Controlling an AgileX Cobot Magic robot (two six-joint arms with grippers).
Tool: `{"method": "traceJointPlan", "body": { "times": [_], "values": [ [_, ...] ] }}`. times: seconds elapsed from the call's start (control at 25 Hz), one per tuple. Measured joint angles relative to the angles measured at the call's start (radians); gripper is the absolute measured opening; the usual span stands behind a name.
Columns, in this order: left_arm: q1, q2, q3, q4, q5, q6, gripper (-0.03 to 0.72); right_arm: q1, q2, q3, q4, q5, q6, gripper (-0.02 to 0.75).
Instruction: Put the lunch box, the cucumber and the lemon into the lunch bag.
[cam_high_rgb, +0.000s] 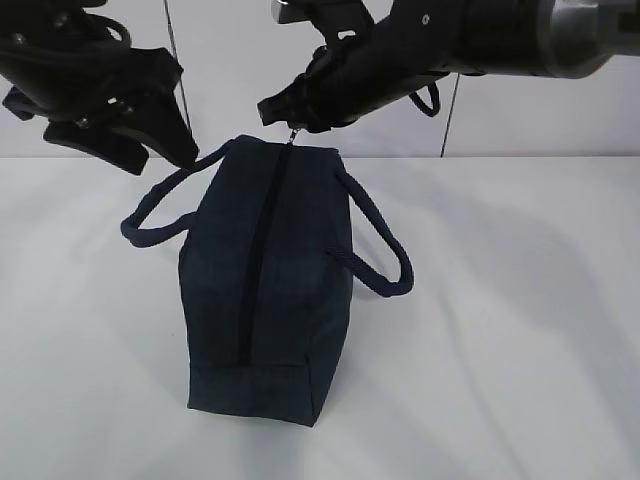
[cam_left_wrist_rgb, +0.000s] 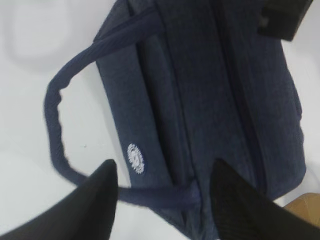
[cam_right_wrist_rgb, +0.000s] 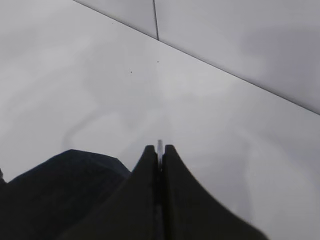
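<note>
The dark navy lunch bag (cam_high_rgb: 265, 290) stands on the white table with its top zipper (cam_high_rgb: 262, 240) closed along its length. My right gripper (cam_high_rgb: 285, 112) is at the bag's far end, shut on the zipper's metal ring pull (cam_high_rgb: 293, 135); the right wrist view shows a thin metal piece (cam_right_wrist_rgb: 159, 145) pinched between the jaws of the right gripper (cam_right_wrist_rgb: 159, 148). My left gripper (cam_high_rgb: 160, 158) hovers open at the far left corner. In the left wrist view the left gripper (cam_left_wrist_rgb: 162, 170) straddles the handle's base (cam_left_wrist_rgb: 160, 195) without gripping. The lunch box, cucumber and lemon are out of view.
Two padded loop handles droop to either side of the bag, one left (cam_high_rgb: 150, 225) and one right (cam_high_rgb: 385, 260). White tabletop (cam_high_rgb: 520, 330) surrounds the bag, with a pale panelled wall (cam_high_rgb: 230, 70) behind. The right arm (cam_left_wrist_rgb: 282, 17) shows at the left wrist view's top corner.
</note>
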Motion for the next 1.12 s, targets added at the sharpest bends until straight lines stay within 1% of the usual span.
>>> {"method": "traceJointPlan", "body": {
  "times": [0.2,0.48,0.56,0.6,0.68,0.8,0.84,0.92,1.12],
  "values": [
    [0.0,0.068,-0.026,-0.077,0.011,0.058,0.422,0.0,0.0,-0.002,0.002,0.019,0.0,-0.013],
    [0.0,0.16,-0.027,-0.134,-0.014,0.113,0.419,0.0,0.0,-0.002,0.002,0.043,0.0,-0.013],
    [0.0,0.184,-0.027,-0.168,-0.031,0.143,0.402,0.0,0.0,-0.002,0.002,0.046,0.0,-0.013],
    [0.0,0.195,-0.027,-0.185,-0.037,0.161,0.378,0.0,0.0,-0.002,0.002,0.046,0.0,-0.013],
    [0.0,0.209,-0.027,-0.205,-0.042,0.196,0.293,0.0,0.0,-0.002,0.002,0.047,0.0,-0.013],
    [0.0,0.213,-0.027,-0.214,-0.046,0.239,0.082,0.0,0.0,-0.002,0.002,0.047,0.0,-0.013],
    [0.0,0.213,-0.027,-0.216,-0.046,0.248,0.049,0.0,0.0,-0.002,0.002,0.047,0.0,-0.013],
    [0.0,0.213,-0.027,-0.216,-0.038,0.269,0.012,0.0,0.0,-0.002,0.002,0.047,0.0,-0.013],
    [0.0,0.215,-0.027,-0.216,-0.013,0.289,0.001,0.0,0.0,-0.002,0.002,0.041,0.0,-0.013]
  ]
}}
